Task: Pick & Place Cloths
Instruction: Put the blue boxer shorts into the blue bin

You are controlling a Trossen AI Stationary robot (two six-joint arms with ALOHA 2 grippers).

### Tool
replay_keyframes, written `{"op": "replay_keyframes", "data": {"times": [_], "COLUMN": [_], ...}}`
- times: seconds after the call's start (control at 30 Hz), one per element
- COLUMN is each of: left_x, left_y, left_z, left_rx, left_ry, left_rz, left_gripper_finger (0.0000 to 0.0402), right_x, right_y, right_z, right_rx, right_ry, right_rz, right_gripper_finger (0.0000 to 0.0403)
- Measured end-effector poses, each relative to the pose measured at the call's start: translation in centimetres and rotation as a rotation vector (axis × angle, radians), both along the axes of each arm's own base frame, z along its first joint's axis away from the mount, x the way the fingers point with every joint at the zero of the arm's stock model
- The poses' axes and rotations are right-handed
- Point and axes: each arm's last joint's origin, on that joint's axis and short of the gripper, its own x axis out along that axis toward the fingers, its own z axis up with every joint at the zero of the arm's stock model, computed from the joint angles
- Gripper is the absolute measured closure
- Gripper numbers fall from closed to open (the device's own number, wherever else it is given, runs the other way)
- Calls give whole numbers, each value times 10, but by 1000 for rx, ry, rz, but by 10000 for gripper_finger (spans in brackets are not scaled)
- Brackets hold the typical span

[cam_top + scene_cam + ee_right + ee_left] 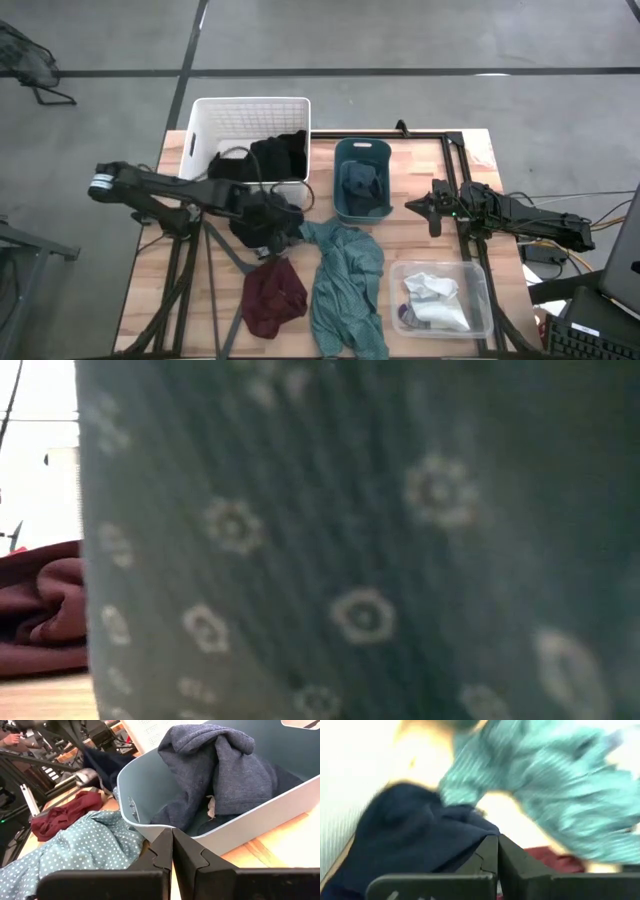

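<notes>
I see the black garment hanging from my closed left gripper in front of the white bin. A teal dotted shirt lies spread mid-table, the crumpled maroon cloth just beside it. A dark navy piece sits bunched in the teal bin; small white and grey cloths fill the clear bin.

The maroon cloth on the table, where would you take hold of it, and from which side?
Grip the bunched upper folds of the crumpled maroon fabric cloth, coming straight down from above. It lies flat on the wooden table, so only raised folds give the fingers something to pinch. The left claw hovers nearest; the teal dotted cloth lies beside it on the other side.
</notes>
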Motion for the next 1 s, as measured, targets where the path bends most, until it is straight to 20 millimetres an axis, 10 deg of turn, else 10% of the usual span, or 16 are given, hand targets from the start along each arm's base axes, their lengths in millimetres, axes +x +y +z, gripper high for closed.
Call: {"op": "replay_keyframes", "data": {"times": [0.73, 1.0], "left_x": [0, 26], "left_y": [43, 67], "left_z": [230, 259], "left_rx": [336, 519], "left_ry": [-785, -940], "left_rz": [25, 52], "left_gripper_finger": [401, 401], "right_x": [0, 0], "right_y": [0, 0], "right_z": [0, 0], "right_rx": [0, 0], "right_ry": [0, 0], "right_rz": [0, -1], "right_gripper_finger": [394, 394]}}
